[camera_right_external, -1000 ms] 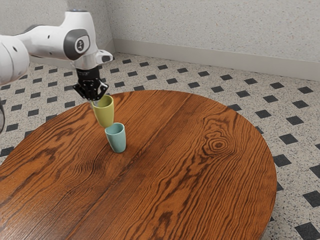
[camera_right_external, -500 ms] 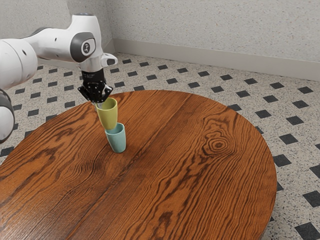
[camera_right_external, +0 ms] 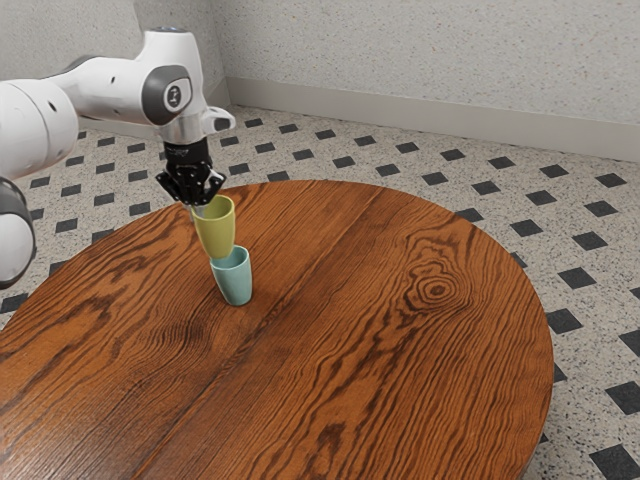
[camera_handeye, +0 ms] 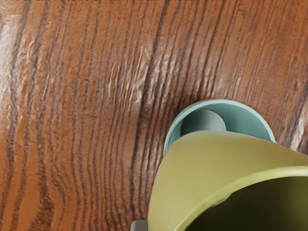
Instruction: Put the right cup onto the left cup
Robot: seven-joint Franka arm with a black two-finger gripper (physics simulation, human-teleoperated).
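Aloft at a round wooden table (camera_right_external: 350, 400), a yellow-green cup (camera_right_external: 215, 228) hangs mouth up, its base overlapping the rim of a teal cup (camera_right_external: 237, 283) toward five o'clock in the exterior view; whether the two touch, onlookers cannot tell. At the upper cup's eleven o'clock, the black gripper (camera_right_external: 199, 210) pinches its wall near the rim, fingers closed to about that wall's thickness. Farther out, toward ten o'clock, stretches the white robot arm (camera_right_external: 110, 90).
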